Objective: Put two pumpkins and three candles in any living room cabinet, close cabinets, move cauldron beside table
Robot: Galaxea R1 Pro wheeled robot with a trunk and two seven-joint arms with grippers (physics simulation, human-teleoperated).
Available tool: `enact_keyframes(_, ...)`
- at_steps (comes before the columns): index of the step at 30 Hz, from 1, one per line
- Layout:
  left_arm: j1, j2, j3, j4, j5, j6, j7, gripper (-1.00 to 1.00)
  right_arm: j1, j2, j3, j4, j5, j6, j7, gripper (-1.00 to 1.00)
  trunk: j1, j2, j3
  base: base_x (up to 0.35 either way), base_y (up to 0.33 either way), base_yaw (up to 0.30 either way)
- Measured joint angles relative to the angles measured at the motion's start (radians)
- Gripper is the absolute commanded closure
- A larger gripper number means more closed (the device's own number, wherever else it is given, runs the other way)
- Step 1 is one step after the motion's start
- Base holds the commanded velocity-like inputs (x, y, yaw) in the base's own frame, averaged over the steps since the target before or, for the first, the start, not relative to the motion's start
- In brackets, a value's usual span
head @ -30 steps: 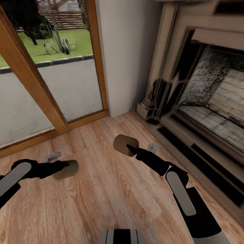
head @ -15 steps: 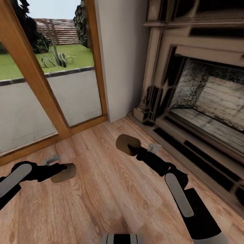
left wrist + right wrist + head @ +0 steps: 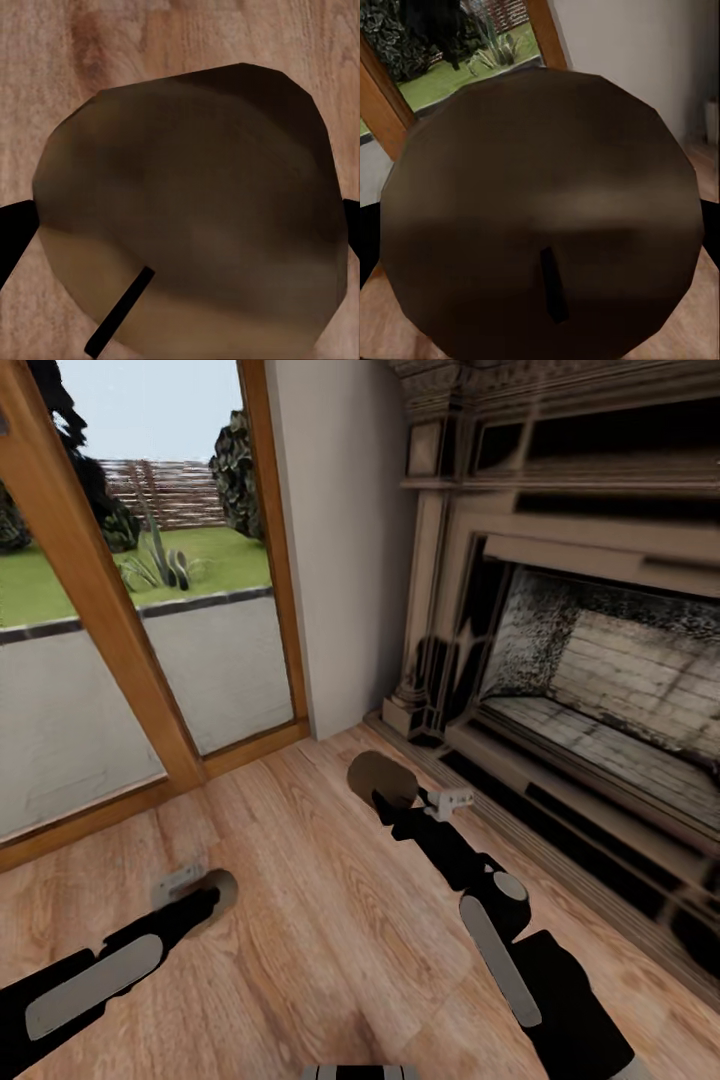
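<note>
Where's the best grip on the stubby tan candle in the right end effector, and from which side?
Take the short tan cylindrical candle by its curved side wall, across the diameter, coming in over the flat end with the dark wick. The right end effector holds it so: its wrist view faces that round top, fingers at opposite edges. Probably the steadiest pinch.

No legible text or markings.

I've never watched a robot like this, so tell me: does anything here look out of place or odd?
Nothing looks spilled or broken. The one unusual sight is that each gripper carries a candle: the left gripper holds one candle low over the wooden floor, the right gripper another candle near the fireplace.
</note>
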State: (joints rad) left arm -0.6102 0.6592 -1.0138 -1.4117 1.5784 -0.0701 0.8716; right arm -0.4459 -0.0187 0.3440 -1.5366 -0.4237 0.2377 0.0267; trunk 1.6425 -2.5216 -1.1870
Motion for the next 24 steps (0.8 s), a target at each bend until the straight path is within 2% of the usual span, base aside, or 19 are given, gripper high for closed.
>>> enact_keyframes(2, 0.000, 0.000, -0.011, 0.000, 0.001, -0.013, 0.011, 1.00, 0.000, 0.013, 0.003, 0.007, 0.006, -0.004, -0.044, 1.00, -0.001, 0.000, 0.008, 0.000, 0.000, -0.001)
enact_keyframes(3, 0.001, -0.007, -0.027, 0.001, 0.004, -0.031, 0.016, 1.00, 0.000, 0.035, 0.004, 0.022, 0.012, -0.011, -0.137, 1.00, -0.001, 0.001, 0.012, 0.000, 0.000, 0.000)
enact_keyframes(6, 0.000, -0.034, -0.053, 0.005, 0.003, -0.090, 0.020, 1.00, 0.000, 0.063, 0.026, 0.049, 0.025, -0.034, -0.340, 1.00, -0.003, 0.001, 0.023, 0.000, 0.000, 0.000)
enact_keyframes(7, 0.001, -0.043, -0.069, 0.012, 0.006, -0.107, 0.020, 1.00, 0.000, 0.070, 0.060, 0.056, 0.059, -0.043, -0.425, 1.00, -0.003, 0.002, 0.027, 0.000, 0.000, 0.000)
enact_keyframes(9, 0.000, -0.055, -0.087, 0.029, 0.005, -0.118, 0.020, 1.00, 0.000, 0.073, 0.095, 0.061, 0.115, -0.051, -0.515, 1.00, -0.004, 0.002, 0.035, 0.000, 0.000, 0.000)
enact_keyframes(10, 0.000, -0.063, -0.093, 0.038, 0.005, -0.121, 0.020, 1.00, 0.000, 0.072, 0.104, 0.062, 0.131, -0.054, -0.543, 1.00, -0.004, 0.002, 0.039, 0.000, 0.000, 0.000)
enact_keyframes(12, 0.000, -0.079, -0.101, 0.051, 0.004, -0.124, 0.021, 1.00, 0.002, 0.065, 0.114, 0.060, 0.146, -0.058, -0.572, 1.00, -0.005, 0.003, 0.047, 0.000, 0.000, 0.000)
enact_keyframes(16, 0.000, -0.088, -0.135, 0.057, 0.004, -0.127, 0.022, 1.00, 0.030, 0.057, 0.130, 0.058, 0.152, -0.080, -0.585, 1.00, -0.007, 0.004, 0.062, 0.000, 0.000, 0.000)
enact_keyframes(18, 0.000, -0.089, -0.153, 0.059, 0.004, -0.128, 0.029, 1.00, 0.043, 0.056, 0.150, 0.057, 0.154, -0.100, -0.588, 1.00, -0.008, 0.004, 0.070, 0.000, 0.000, 0.000)
enact_keyframes(20, 0.000, -0.091, -0.168, 0.060, 0.005, -0.129, 0.055, 1.00, 0.053, 0.055, 0.190, 0.056, 0.158, -0.119, -0.593, 1.00, -0.009, 0.005, 0.077, 0.000, 0.000, 0.000)
enact_keyframes(24, 0.000, -0.096, -0.184, 0.062, 0.006, -0.128, 0.084, 1.00, 0.057, 0.054, 0.222, 0.057, 0.165, -0.128, -0.597, 1.00, -0.011, 0.006, 0.093, 0.000, 0.000, 0.000)
